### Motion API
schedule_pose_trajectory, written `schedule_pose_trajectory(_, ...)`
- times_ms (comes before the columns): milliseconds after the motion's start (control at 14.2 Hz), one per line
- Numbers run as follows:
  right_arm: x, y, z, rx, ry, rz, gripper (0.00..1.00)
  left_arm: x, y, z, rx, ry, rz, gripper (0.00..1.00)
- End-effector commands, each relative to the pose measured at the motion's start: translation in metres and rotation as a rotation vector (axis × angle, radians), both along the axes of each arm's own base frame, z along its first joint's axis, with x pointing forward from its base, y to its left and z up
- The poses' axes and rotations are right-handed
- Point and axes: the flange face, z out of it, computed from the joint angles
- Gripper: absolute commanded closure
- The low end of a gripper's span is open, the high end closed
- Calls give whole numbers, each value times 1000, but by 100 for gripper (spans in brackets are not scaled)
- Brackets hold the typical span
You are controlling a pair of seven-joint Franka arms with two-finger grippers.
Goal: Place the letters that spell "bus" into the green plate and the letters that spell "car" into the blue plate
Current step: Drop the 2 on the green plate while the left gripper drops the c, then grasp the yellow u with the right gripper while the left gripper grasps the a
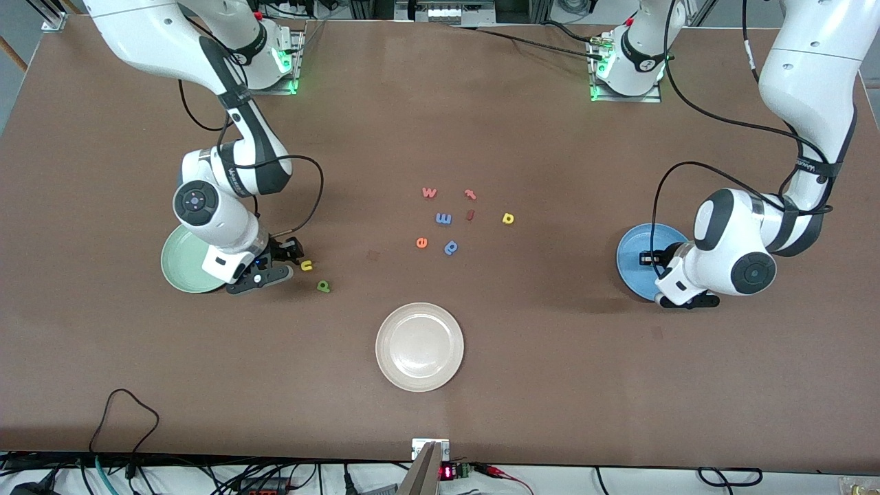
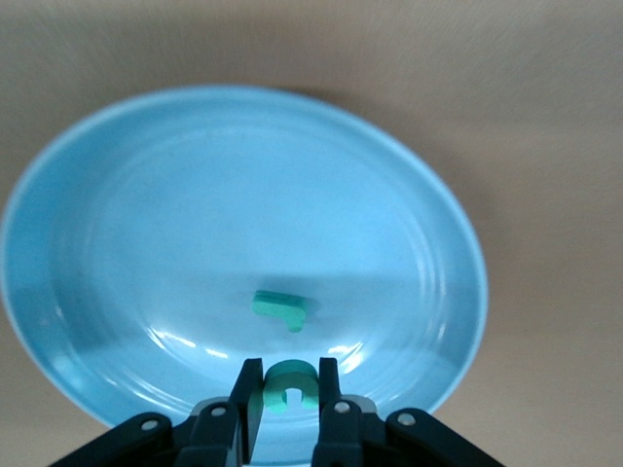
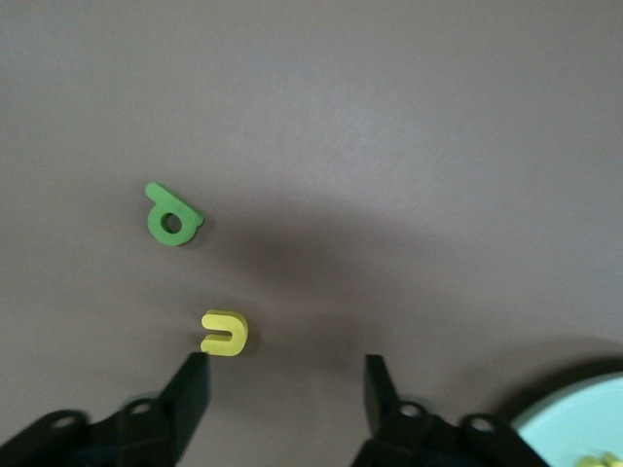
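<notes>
Cream plate [image 1: 419, 347] lies nearest the camera, and every other place below is given from it. Farther from the camera than that plate sit the loose letters: yellow "a" [image 1: 508, 218], blue p-shape [image 1: 451, 247], orange "e" [image 1: 422, 242], blue "m" [image 1: 444, 218] and three red ones [image 1: 430, 192]. Toward the right arm's end from it lie the green "b" [image 1: 323, 286], the yellow "u" [image 1: 306, 265] and the green plate [image 1: 180, 265], a bit of yellow showing in it in the right wrist view. Right gripper [image 3: 282, 375] hangs low beside the "u", jaws apart, gripping nothing. Toward the left arm's end is the blue plate [image 2: 117, 195], a teal "r" [image 2: 280, 308] lying in it. Left gripper [image 2: 284, 394] is over this plate, clamped on a teal "c" [image 2: 289, 383]
</notes>
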Motion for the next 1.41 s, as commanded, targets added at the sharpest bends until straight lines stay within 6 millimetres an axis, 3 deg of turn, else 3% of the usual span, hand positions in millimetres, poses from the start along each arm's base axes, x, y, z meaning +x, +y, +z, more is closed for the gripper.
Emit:
schedule_pose_trajectory(0,1,15,-16,5,2,-25,37,-13,1,-10,-4,19,-34,81)
schedule_pose_trajectory(71,0,20,-20,5,4,-35,37,-14,-2,-10,-5,23,-39,74)
schedule_pose_trajectory(141,-1,21,-21,4,5,-49,36,-14,-2,-8,-5,22,-42,44)
schedule_pose_trajectory(212,-1,23,-22,5,5,-52,36,-10,-5,-3,-11,9,-39,1)
schedule_pose_trajectory(424,0,25,-28,6,3,-64,36,3,-34,28,-36,-40,-67,0)
schedule_pose_trajectory(565,1,28,-35,12,-7,-137,36,7,-77,47,-74,-70,-139,0)
schedule_pose_trajectory(636,-3,39,-36,10,-6,-138,36,6,-109,52,-106,-80,-178,4)
schedule_pose_trajectory(777,-6,42,-43,5,4,-134,37,-2,-184,52,-145,-86,-239,19)
schedule_pose_trajectory(919,-6,42,-45,4,7,-135,37,-25,-257,53,-117,-90,-258,27)
schedule_pose_trajectory(989,-6,42,-45,3,6,-134,37,-39,-279,49,-99,-82,-267,26)
schedule_pose_trajectory(1131,-5,38,-45,-1,5,-134,37,-65,-307,36,-85,-69,-290,25)
schedule_pose_trajectory(1343,-4,37,-45,-4,5,-130,47,-91,-314,15,-95,-111,-256,24)
